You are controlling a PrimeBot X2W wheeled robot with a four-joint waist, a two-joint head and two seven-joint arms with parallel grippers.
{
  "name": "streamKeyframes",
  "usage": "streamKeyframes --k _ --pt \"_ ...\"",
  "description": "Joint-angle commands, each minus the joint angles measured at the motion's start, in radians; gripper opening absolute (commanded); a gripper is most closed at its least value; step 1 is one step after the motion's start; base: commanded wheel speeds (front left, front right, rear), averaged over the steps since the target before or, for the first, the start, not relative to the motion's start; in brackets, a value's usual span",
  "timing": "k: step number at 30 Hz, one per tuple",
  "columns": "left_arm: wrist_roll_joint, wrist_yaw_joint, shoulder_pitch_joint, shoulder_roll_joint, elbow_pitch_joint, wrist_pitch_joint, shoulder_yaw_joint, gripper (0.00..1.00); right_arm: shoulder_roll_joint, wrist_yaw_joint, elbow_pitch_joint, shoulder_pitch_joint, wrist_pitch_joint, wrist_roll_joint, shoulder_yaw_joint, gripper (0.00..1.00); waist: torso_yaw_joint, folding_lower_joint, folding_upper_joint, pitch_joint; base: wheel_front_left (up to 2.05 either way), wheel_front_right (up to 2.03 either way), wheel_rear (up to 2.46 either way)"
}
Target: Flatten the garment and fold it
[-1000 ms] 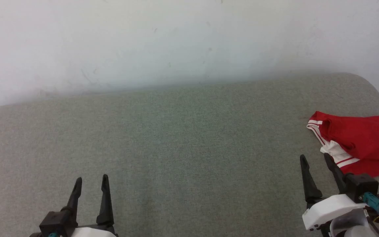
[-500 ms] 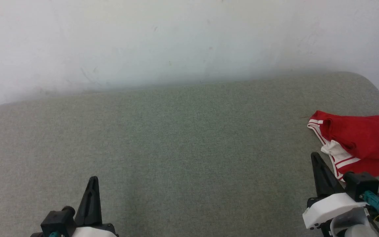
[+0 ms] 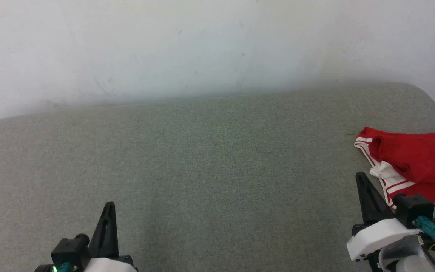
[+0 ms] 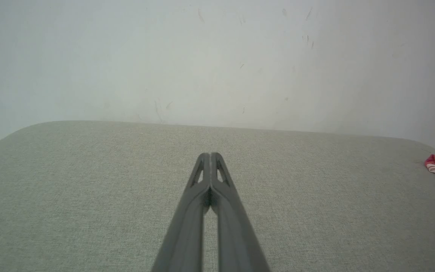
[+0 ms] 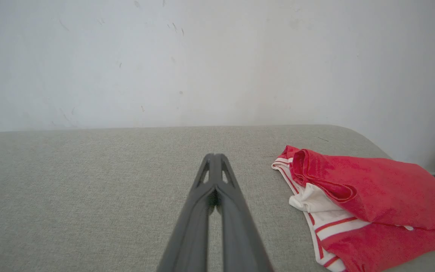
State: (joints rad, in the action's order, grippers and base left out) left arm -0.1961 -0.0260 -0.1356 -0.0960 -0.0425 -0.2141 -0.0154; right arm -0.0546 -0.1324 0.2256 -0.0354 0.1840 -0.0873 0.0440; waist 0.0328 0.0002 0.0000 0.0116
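- Left gripper [image 3: 108, 207] points forward over the table [image 3: 217, 158], fingers pressed together, empty.
- Right gripper [image 3: 361, 176] likewise clenched, empty, just beside the crumpled garment [image 3: 417, 158].

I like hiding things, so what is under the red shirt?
The red shirt lies bunched on the grey cushion. Its white striped sleeve peeks from under a red fold. Whatever else the cloth covers is hidden.

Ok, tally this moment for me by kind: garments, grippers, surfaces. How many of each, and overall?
garment: 1
grippers: 2, the left gripper and the right gripper, both shut
grey padded surface: 1
Total: 4
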Motion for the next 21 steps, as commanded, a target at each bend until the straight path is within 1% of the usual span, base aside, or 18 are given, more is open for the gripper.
streamKeyframes --k 1,21 --pt "0.012 0.005 0.021 0.005 0.006 0.006 0.002 0.0 0.001 0.0 -0.009 0.006 -0.004 0.009 -0.003 0.0 0.0 -0.0001 0.0 0.0 0.0 0.0 0.0" --pt "0.048 0.009 0.044 0.013 0.013 0.047 0.005 0.0 0.002 0.001 -0.052 0.012 -0.04 0.024 -0.011 0.0 -0.007 -0.0001 0.0 -0.002 0.0 0.0 0.0"
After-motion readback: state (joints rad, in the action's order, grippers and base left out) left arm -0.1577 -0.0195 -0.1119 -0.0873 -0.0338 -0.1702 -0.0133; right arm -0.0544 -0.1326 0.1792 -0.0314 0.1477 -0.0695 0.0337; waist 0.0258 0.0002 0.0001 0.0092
